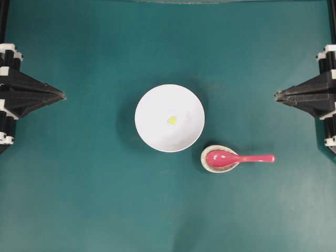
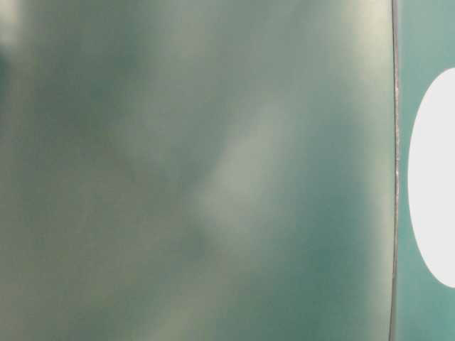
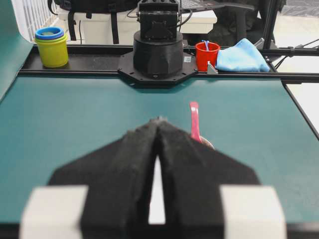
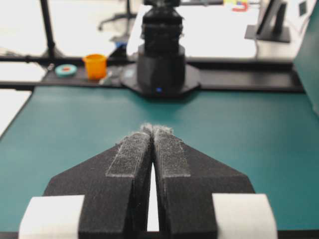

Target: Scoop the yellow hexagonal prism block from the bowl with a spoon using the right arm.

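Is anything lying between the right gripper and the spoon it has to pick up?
Nothing visible. In the overhead view, bare green table separates the shut right gripper from the spoon, whose handle points toward that side. Its scoop rests in a small speckled dish beside the bowl.

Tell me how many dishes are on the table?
2: the white bowl in the middle, holding the yellow block, and a small speckled dish beside it, under the spoon.
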`<state>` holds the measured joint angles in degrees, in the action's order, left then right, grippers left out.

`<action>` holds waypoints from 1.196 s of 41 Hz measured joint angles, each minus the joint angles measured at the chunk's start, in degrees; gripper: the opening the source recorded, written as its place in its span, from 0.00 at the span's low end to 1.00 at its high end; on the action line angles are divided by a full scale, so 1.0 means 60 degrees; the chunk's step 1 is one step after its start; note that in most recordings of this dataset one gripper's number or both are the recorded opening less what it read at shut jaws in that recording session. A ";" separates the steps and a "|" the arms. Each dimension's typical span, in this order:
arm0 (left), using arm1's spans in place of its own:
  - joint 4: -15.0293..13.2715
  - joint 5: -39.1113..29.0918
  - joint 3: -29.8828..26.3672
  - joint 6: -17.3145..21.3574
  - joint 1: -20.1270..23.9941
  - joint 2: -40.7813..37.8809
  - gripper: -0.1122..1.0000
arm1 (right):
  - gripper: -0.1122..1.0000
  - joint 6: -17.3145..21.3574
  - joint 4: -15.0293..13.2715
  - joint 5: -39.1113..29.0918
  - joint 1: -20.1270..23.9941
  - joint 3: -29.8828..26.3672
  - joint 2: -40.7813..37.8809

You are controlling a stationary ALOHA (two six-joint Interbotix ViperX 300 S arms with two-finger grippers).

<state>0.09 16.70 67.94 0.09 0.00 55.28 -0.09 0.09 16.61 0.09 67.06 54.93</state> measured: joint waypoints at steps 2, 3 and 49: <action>0.0059 -0.0396 -0.0015 0.0000 0.0000 0.0000 0.14 | 0.11 -0.0088 -0.0015 0.0000 -0.0029 0.0000 0.0000; 0.0059 -0.0483 -0.0029 0.0000 0.0000 0.0000 0.13 | 0.11 -0.0117 -0.0029 -0.0029 -0.0029 0.0000 0.0000; 0.0073 -0.0688 -0.0103 0.0000 0.0000 0.0000 0.12 | 0.67 0.0015 0.0278 0.0498 0.0000 0.0205 -0.1318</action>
<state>0.53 12.57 67.32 0.09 0.00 55.28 0.00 1.76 19.60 0.09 68.29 47.02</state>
